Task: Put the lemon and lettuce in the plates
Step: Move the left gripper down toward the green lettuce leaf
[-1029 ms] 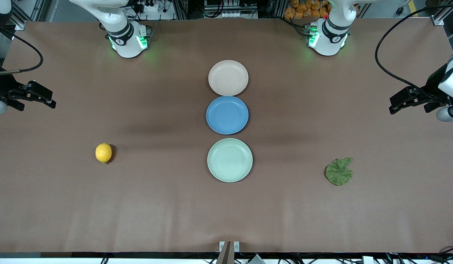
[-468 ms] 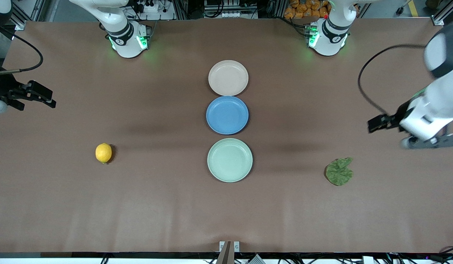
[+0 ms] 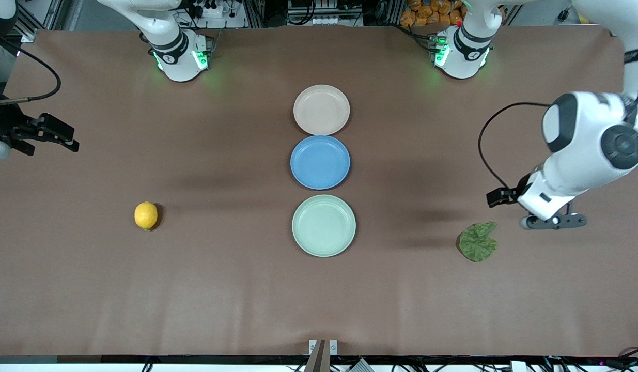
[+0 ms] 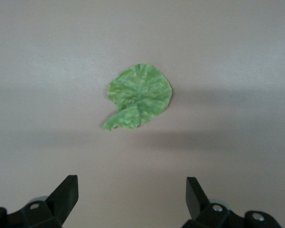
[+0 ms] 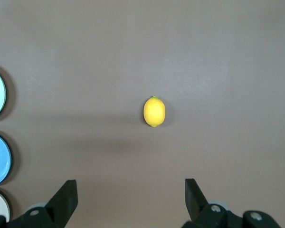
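Observation:
The lemon [image 3: 145, 215] lies on the brown table toward the right arm's end; it also shows as a yellow oval lemon [image 5: 154, 111] in the right wrist view. The crinkled green lettuce [image 3: 478, 241] lies flat toward the left arm's end. My left gripper [image 4: 132, 190] hangs open and empty over bare table just short of the lettuce [image 4: 140, 97]. My right gripper [image 5: 130, 190] waits open and empty, high over the table's end [image 3: 52, 145], well away from the lemon. The beige-pink plate [image 3: 321, 109] and the mint plate [image 3: 324, 225] are both empty.
A blue plate [image 3: 320, 161] sits between the two task plates in one row down the table's middle. The left arm's white wrist [image 3: 577, 155] and its black cable [image 3: 484, 150] hang over the table by the lettuce.
The left arm has swung in from the table's end and come down beside the lettuce. The right arm, the lemon, the lettuce and the plates have not moved.

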You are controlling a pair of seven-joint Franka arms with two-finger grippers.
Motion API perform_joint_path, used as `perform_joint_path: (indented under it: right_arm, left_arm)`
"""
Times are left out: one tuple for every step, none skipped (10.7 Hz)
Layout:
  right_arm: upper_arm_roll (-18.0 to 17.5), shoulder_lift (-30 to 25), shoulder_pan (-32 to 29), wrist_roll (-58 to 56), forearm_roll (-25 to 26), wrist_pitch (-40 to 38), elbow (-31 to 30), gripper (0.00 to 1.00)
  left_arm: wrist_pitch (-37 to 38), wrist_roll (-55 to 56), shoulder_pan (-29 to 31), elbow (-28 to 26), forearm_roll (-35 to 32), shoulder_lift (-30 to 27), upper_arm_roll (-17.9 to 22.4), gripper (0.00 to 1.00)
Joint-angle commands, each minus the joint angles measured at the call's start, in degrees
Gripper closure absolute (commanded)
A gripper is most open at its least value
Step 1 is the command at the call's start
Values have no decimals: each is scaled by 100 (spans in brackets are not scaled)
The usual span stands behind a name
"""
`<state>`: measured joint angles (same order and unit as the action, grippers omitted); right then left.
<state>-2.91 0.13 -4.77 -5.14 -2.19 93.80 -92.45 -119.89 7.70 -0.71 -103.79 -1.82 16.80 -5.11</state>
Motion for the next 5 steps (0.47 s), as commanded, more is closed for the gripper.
perform_joint_path:
  right_arm:
    - [-26,-65,-50,-66,-63,-29,-45,0]
    - [-26,-65,-50,-66,-63,-29,-45,0]
    - [-26,-65,-50,-66,-63,-29,-45,0]
    - [-26,-65,-42,-66,-63,-29,-45,0]
    - [-26,-57,-50,-66,-63,-20,-54,0]
  left_arm:
    - [-753,-155,18,43,-126,673,10,0]
    - [-904,-146,1,96,-256,850,10,0]
    - [-1018,-146,1,174,-528,1017,10,0]
    - [-1063,-128,27,253,-600,1175,1,0]
    - [-1246,-128,53,315,-583,1351,1,0]
